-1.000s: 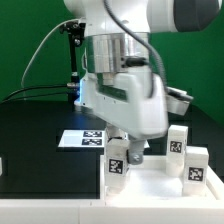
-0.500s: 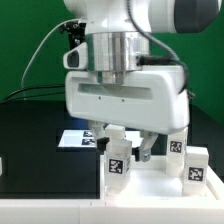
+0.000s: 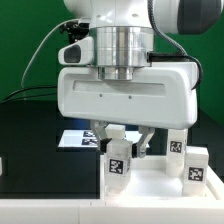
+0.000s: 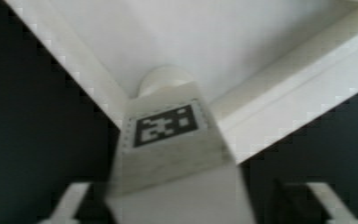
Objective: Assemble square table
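The square table's flat white top (image 3: pixel 150 186) lies at the front of the exterior view. A chunky white leg (image 3: pixel 118 158) with a black-and-white tag stands upright at its near left corner. My gripper (image 3: pixel 123 141) hangs straight over this leg with one finger on each side. In the wrist view the leg (image 4: pixel 167 150) rises between the fingertips (image 4: pixel 69 203), and a dark gap shows on both sides, so the gripper (image 4: pixel 194 205) is open around the leg without touching it. The table top (image 4: pixel 247 40) fills the area behind the leg.
Two more tagged white legs (image 3: pixel 176 141) (image 3: pixel 197 165) stand on the exterior view's right, on the table top. The marker board (image 3: pixel 80 139) lies flat on the black table behind the gripper. A green backdrop and cables are at the back left.
The hand has turned about its vertical axis and now faces the exterior camera broadside. It has settled over the front left leg, and the fingers have drawn a little closer to it.
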You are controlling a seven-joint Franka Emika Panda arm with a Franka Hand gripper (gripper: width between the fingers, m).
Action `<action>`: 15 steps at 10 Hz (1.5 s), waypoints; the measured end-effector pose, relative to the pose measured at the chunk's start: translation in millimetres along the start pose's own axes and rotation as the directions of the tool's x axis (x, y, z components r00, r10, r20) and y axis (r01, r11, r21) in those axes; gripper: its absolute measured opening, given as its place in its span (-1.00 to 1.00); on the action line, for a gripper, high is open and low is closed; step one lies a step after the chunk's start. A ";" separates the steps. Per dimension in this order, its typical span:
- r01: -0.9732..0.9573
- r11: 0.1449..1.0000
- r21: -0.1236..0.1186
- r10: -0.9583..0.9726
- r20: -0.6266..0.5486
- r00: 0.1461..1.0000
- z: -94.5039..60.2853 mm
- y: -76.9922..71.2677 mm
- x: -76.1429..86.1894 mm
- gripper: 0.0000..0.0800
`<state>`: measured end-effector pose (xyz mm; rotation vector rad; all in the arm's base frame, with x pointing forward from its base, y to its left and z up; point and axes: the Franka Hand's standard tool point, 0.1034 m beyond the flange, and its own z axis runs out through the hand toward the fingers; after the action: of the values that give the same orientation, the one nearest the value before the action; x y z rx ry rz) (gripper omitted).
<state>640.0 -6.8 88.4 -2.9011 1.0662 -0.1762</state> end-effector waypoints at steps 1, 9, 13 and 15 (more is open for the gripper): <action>-0.079 0.997 0.000 0.079 0.000 0.997 0.2 0.2 0.0 -0.28; -0.929 0.371 -0.014 0.928 0.040 0.370 2.9 1.1 -6.6 -0.28; -0.856 0.508 -0.092 0.861 0.027 0.508 2.3 0.8 -17.3 0.27; -0.588 0.807 -0.060 0.590 0.055 0.805 2.1 -0.3 -12.9 0.55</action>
<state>630.6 1.7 85.2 -2.4178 1.9013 -0.0217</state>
